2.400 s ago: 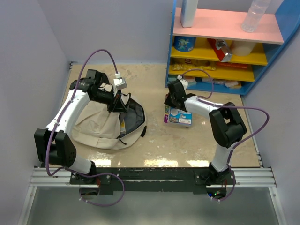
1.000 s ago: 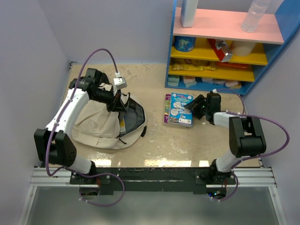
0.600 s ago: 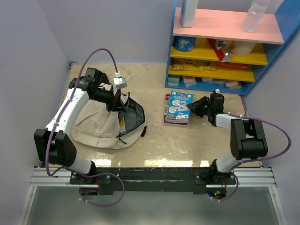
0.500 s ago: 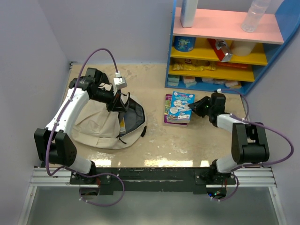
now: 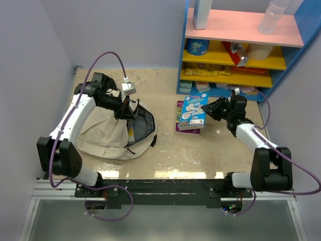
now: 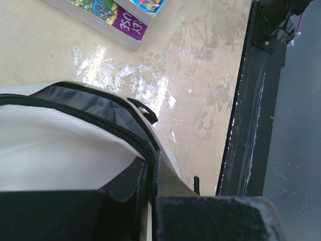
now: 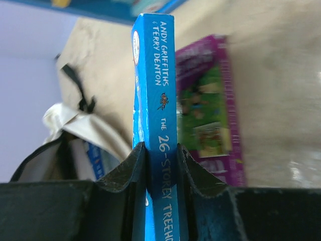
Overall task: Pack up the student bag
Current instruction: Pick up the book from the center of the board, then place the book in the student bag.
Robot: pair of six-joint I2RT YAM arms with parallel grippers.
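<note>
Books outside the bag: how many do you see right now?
2. A blue book, spine up, is clamped in the right gripper; a purple book lies flat on the table below it. More may be hidden inside the student bag.

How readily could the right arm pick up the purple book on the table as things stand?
Probably not yet: the right gripper is shut on the blue book, so its grip is taken. The purple book lies close beneath, with nothing else blocking it.
</note>
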